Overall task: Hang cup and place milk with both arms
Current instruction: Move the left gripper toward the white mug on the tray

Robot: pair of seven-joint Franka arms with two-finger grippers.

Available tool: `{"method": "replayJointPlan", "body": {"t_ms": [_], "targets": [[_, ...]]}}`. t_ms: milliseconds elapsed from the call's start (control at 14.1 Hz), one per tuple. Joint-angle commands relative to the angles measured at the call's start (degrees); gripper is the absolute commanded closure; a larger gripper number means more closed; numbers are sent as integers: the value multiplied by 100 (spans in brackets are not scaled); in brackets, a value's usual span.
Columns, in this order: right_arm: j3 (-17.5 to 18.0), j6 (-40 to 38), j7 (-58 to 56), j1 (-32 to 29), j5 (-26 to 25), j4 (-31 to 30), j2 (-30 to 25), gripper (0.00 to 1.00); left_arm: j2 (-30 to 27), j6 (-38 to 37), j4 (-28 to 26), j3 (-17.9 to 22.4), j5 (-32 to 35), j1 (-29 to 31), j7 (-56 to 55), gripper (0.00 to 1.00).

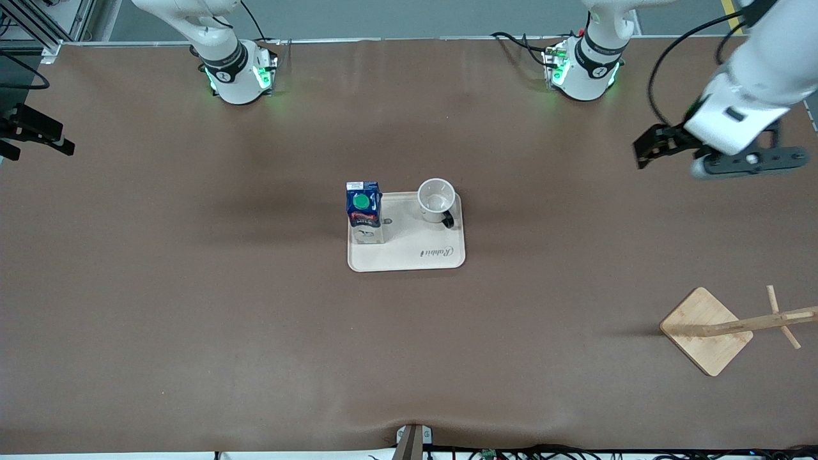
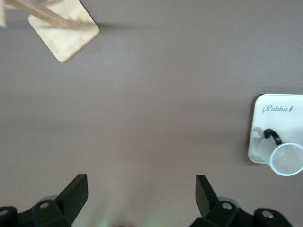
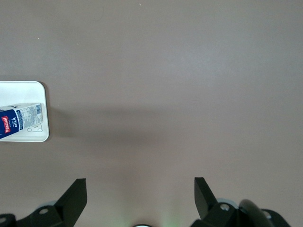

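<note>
The brown tabletop (image 1: pixel 192 306) carries a cream tray (image 1: pixel 422 255) at its middle, well apart from both grippers. The left gripper (image 1: pixel 658 148) hangs in the air over bare tabletop at the left arm's end, its fingers (image 2: pixel 75 191) spread wide with nothing between them. The right gripper (image 1: pixel 38 135) shows only partly at the frame's edge in the front view, over the right arm's end of the tabletop; in the right wrist view its fingers (image 3: pixel 75 194) also stand wide apart and empty. A wooden cup rack (image 1: pixel 709 329) sits at the left arm's end, nearer to the front camera than the tray, its pegged post running out of frame. On the tray the milk (image 1: pixel 364 211) stands upright at the corner toward the right arm's end, its green cap (image 1: pixel 362 202) up. The cup (image 1: pixel 437 199) stands mouth up in the corner toward the left arm's end, its black handle (image 1: pixel 448 220) turned toward the front camera; no face print can be made out.
</note>
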Motion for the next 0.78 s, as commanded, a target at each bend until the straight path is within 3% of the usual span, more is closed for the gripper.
{"method": "replayJointPlan", "body": {"t_ms": [0,356,711], "targets": [[67,-52,-35,-128,149,25,5,0,439,219,6,-479,142,-235,-1319,0],[67,-52,-35,-137,140,16,14,0,1063,1361,-574,-692,142,-1007,-2824,0],[67,-43,-35,-128,140,16,14,0,2161,2547,-768,-657,316,-1974,-3798,0]]}}
